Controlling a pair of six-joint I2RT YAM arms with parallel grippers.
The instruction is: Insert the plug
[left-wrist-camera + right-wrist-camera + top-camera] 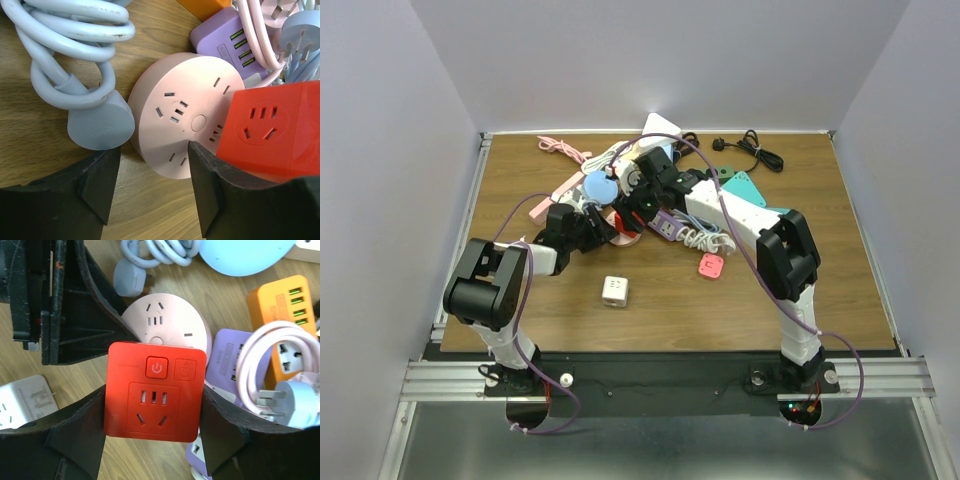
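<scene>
The plug, which I take to be the red cube adapter, hangs above the wooden surface. The jaws of the right gripper clench its side faces. Its socket face is turned up toward the wrist camera, so its pins, unseen, presumably point down. Partly under it lies the pink round socket strip, the likely receiver. The left gripper hovers low at that strip's near edge, jaws apart and grasping nothing, probably to steady the strip against the push. A pale blue corded plug lies just beside the strip's rim, crowding that grip.
</scene>
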